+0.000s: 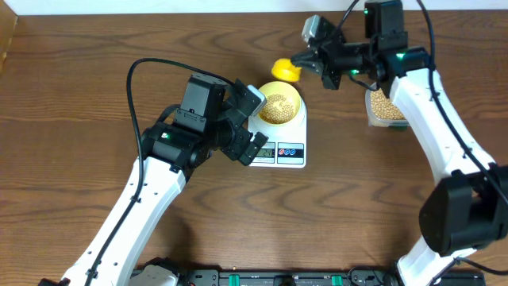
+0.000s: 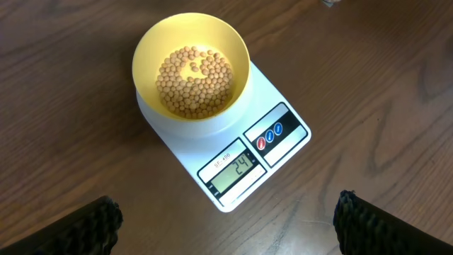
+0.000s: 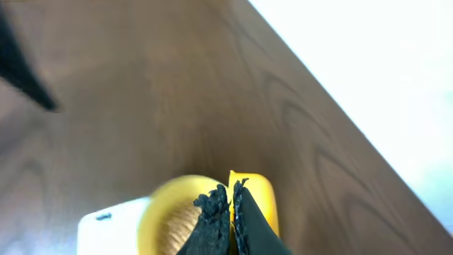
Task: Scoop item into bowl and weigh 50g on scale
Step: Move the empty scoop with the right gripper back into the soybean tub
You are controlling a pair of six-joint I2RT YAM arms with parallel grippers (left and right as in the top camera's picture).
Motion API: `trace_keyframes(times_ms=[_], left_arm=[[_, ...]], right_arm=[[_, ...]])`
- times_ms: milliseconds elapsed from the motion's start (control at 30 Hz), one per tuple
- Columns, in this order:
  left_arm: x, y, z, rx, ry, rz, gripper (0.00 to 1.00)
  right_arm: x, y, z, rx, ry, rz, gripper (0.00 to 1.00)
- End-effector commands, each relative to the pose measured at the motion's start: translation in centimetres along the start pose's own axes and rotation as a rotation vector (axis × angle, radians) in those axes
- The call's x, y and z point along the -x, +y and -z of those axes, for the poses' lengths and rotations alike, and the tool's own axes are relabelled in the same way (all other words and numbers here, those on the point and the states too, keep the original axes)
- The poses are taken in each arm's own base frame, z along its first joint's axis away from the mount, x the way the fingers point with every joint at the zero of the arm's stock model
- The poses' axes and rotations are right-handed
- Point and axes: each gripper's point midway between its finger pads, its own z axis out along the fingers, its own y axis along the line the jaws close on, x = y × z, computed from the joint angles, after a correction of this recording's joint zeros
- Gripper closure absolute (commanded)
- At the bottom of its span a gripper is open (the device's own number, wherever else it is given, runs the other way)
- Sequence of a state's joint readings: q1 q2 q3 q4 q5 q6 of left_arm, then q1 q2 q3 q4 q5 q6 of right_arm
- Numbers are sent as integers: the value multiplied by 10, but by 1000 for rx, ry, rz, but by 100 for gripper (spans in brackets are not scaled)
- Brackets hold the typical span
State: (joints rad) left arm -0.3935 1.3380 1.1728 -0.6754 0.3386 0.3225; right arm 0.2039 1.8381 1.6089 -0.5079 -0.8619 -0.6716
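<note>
Now, the left gripper point(image 2: 226, 207) hangs above the table point(image 2: 64, 142) with its jaws spread wide and nothing between them. From its wrist camera, one dark fingertip point(image 2: 95, 227) sits low at one side and its partner far off at the other. Straight ahead of this hand lies the scale point(image 2: 276, 95). The bowl point(image 2: 148, 42) stands on the platform's far end, with a good layer of beans point(image 2: 195, 81) across its bottom. The display point(image 2: 233, 168), at the end of the scale nearest the hand, reads 24.

Over on the other side, the right gripper point(image 3: 232, 191) has its fingers pinched almost together, clamped on the yellow scoop point(image 3: 256, 198). Just beyond those fingertips the scoop's cup sits close by the bowl's rim, on the side away from the display. Whether it is over the rim or just outside it, I cannot tell. Back behind this hand, near its own forearm, a clear tub point(image 1: 386, 107) with more beans stands on the table, well apart from the scale.
</note>
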Motion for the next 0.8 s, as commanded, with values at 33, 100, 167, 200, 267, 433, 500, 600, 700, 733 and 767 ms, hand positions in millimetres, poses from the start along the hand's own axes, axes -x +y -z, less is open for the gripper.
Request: trace_keyframes(times_ms=[33, 100, 167, 200, 267, 433, 500, 600, 700, 733, 767], left_arm=[[-4, -1, -4, -12, 13, -11, 2], [-4, -1, -4, -12, 13, -11, 2], [-4, -1, -4, -12, 13, -11, 2], [-4, -1, -4, -12, 13, -11, 3], [-4, -1, -4, -12, 13, -11, 2], [-4, -1, -4, -12, 13, -11, 2], [-4, -1, -4, -12, 13, -11, 2], [-4, -1, -4, -12, 13, -11, 2], [-4, -1, -4, -12, 13, -11, 3], [-4, -1, -4, -12, 13, -11, 2], [-4, -1, -4, -12, 13, -11, 2]], right_arm=[[-16, -50, 34, -305, 118, -166, 99], [-25, -71, 49, -434, 149, -251, 99], [-35, -89, 65, -552, 174, -328, 99], [-42, -98, 74, -614, 188, -365, 99], [-56, -112, 92, -728, 218, -431, 99], [-79, -121, 116, -832, 289, -500, 99], [-88, -119, 120, -838, 322, -521, 99], [-98, -113, 123, -829, 359, -554, 99], [-109, -110, 129, -854, 392, -602, 99], [-112, -109, 131, -866, 406, -613, 99], [-114, -109, 133, -879, 418, -620, 99]])
